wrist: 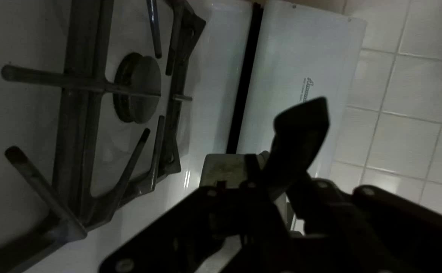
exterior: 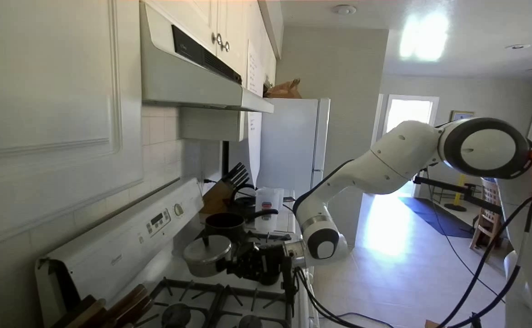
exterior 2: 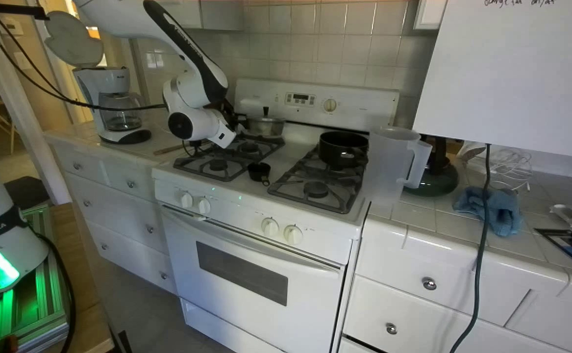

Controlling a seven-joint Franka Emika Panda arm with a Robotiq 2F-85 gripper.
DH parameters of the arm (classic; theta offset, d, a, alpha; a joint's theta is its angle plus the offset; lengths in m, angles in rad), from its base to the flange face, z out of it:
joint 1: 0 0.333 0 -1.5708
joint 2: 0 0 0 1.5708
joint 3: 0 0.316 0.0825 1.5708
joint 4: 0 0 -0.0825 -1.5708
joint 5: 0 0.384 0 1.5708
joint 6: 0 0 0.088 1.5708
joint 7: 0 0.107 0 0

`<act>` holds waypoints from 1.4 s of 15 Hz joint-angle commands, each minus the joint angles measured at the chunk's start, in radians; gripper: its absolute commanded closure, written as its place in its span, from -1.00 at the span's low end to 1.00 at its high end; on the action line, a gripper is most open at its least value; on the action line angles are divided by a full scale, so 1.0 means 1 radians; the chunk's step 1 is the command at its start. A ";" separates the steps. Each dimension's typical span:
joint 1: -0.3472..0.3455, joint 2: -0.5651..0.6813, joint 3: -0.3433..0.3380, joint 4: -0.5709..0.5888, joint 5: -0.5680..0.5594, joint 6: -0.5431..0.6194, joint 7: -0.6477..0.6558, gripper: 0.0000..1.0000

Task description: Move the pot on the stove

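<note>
The small silvery-grey pot [exterior: 207,262] with a lid and black knob hangs in front of my gripper [exterior: 230,265]. It also shows in the other exterior picture [exterior 2: 265,127], near the back panel. In the wrist view my gripper [wrist: 272,185] is dark and looks shut on the pot's dark handle; part of the pot's metal side [wrist: 221,168] shows beyond the fingers. The pot appears held above the white stove [exterior 2: 236,210], over its rear, close to the raised back panel [exterior 2: 369,105]. Its exact height above the grates [exterior: 224,291] is hard to tell.
A black saucepan [exterior 2: 343,149] stands on the far grate in both exterior views. A small black cup [exterior 2: 259,171] sits between the grates. A clear pitcher [exterior 2: 387,164] stands beside the stove. A range hood [exterior: 193,84] hangs above. Wooden handles [exterior: 120,307] stand at the near side.
</note>
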 commanded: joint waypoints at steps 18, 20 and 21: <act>-0.096 -0.136 -0.132 -0.215 0.135 -0.184 -0.088 0.89; -0.130 -0.139 -0.160 -0.242 0.136 -0.225 -0.087 0.89; -0.143 -0.143 -0.171 -0.268 0.137 -0.252 -0.093 0.89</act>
